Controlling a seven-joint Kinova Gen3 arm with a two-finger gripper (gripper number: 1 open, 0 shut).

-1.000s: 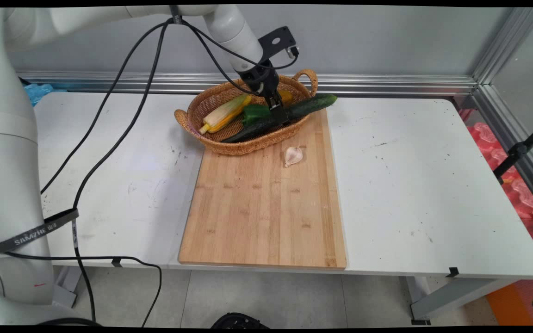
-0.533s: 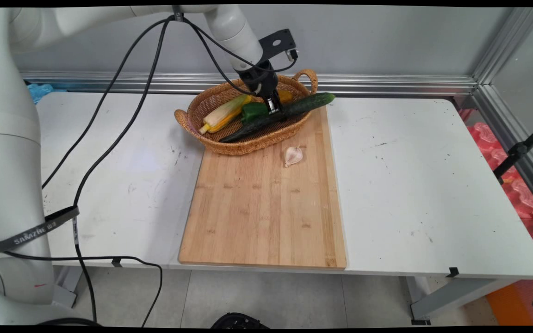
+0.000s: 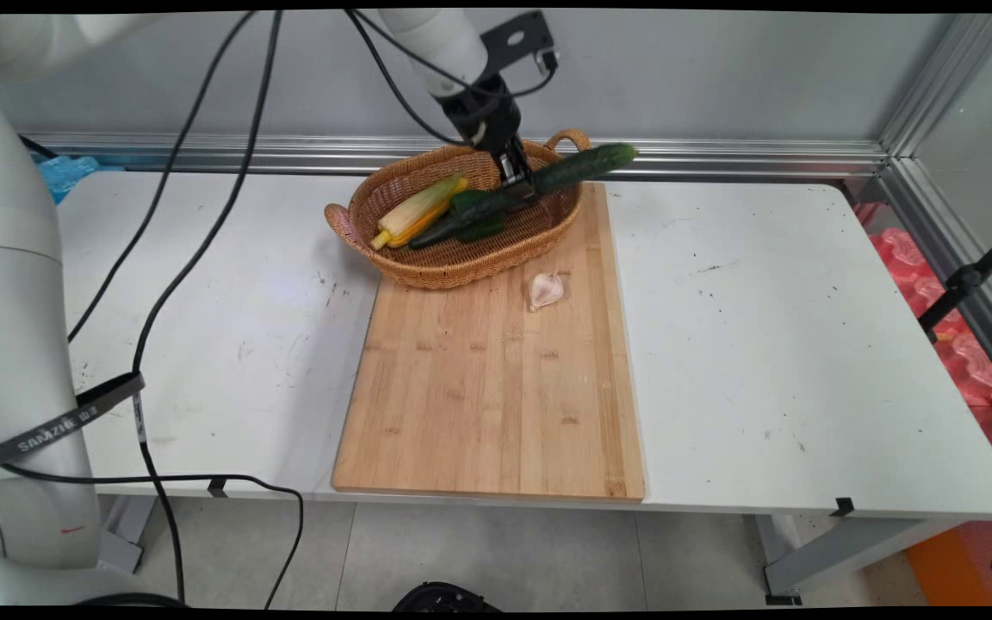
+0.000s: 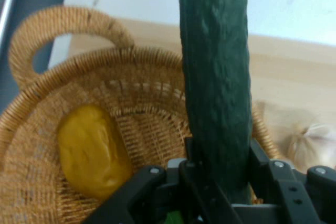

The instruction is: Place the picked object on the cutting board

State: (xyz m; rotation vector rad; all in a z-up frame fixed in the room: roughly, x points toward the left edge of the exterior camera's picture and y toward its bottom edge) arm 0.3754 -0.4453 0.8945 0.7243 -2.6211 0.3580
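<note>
Claw [image 3: 520, 182] clamps cucumber [image 3: 548, 179] mid-length; tilted above basket [image 3: 453, 258] rim (right end overhangs); table [image 3: 763, 327] right bare

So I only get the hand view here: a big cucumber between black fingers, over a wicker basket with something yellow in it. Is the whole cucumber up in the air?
Observer: In the main view the cucumber slants in the gripper. Its right end is above the rim of the basket, and its left end dips down inside.
Operator: What else is in there?
Observer: A corn cob in its husk lies along the left side.
Operator: Anything more?
Observer: A green pepper sits under the cucumber's low end.
</note>
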